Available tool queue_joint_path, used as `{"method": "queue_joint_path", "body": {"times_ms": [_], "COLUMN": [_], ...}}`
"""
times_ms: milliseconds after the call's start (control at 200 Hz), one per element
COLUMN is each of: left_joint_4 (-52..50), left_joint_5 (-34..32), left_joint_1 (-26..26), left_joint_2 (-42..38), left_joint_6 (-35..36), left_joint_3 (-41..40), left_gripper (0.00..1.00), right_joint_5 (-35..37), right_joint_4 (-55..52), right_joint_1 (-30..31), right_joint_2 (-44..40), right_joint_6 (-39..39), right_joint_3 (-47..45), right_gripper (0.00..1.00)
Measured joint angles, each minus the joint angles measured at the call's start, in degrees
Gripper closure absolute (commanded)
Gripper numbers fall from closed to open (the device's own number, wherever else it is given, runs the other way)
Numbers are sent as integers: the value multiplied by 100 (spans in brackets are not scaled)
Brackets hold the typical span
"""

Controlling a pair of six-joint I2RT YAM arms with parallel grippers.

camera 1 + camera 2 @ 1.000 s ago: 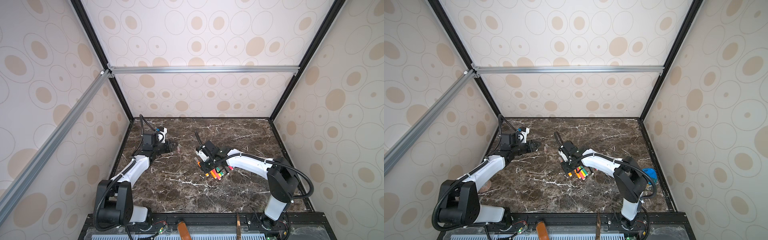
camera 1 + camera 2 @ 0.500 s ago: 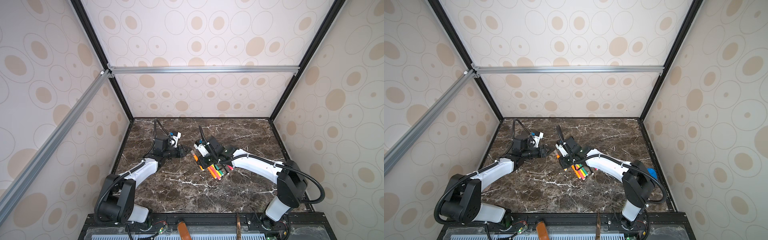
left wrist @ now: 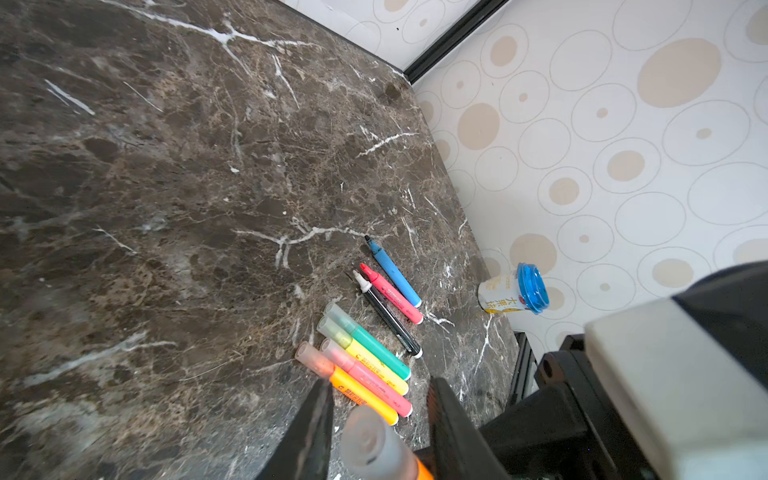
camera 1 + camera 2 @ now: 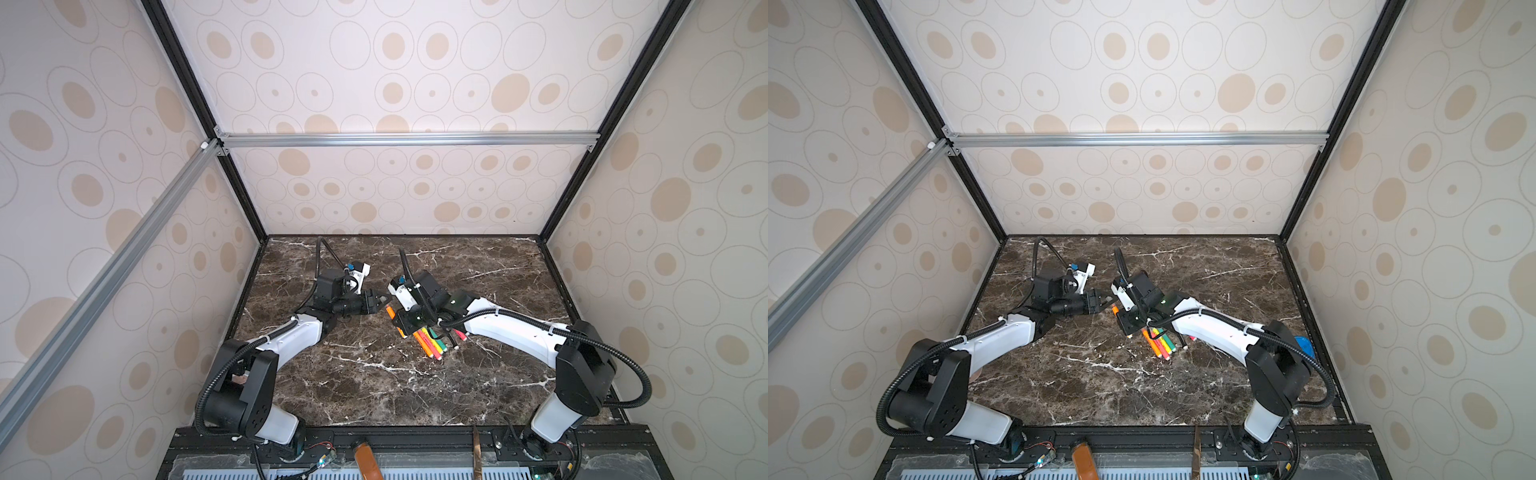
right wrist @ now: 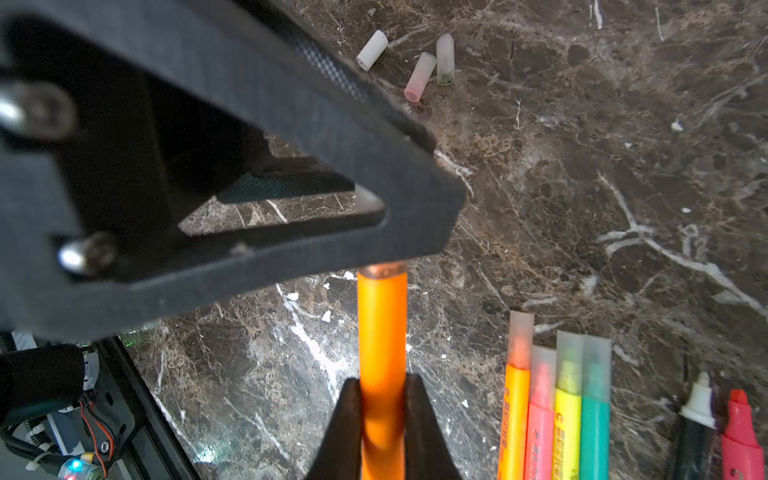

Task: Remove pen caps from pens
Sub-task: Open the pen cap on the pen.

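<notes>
The right fingers [image 5: 345, 415] pinch one orange plastic felt-tip pen [image 5: 381, 324]; the left fingers [image 3: 311, 428] stand spread around its frosted cap [image 3: 370, 444]. Just right, seven pens [image 3: 365, 356] lie on the dark marble worktop [image 3: 166, 166]: four capped, three bare. Three loose translucent caps [image 5: 419, 77] lie apart

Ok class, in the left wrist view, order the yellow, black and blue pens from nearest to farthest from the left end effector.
1. Yellow pen, capped, near group.
2. Black pen, uncapped, mid-row.
3. Blue pen, row's far end.

Left gripper [image 4: 381, 299] moved in; fingers [image 3: 316, 424] now straddle cap [image 3: 370, 444] of orange pen [image 5: 382, 332].
</notes>
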Motion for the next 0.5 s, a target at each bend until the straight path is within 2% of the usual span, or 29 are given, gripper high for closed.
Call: {"method": "queue_joint_path", "body": {"times_ms": [245, 400, 430, 500], "left_joint_4": [136, 199, 197, 210], "left_joint_5": [142, 153, 160, 175], "left_joint_1": [-24, -57, -59, -63], "left_joint_2": [37, 44, 44, 44], "left_joint_6": [-186, -188, -190, -192], "left_joint_3": [52, 107, 107, 109], "left_gripper": [87, 95, 96, 98], "right_joint_5": [2, 42, 44, 46], "right_joint_4": [46, 87, 101, 127], "right_joint_1": [0, -4, -4, -4], "right_joint_2": [17, 46, 46, 46], "right_joint_6": [0, 0, 2, 2], "right_joint_3": [2, 0, 0, 0], "right_gripper": [100, 100, 96, 77]}}
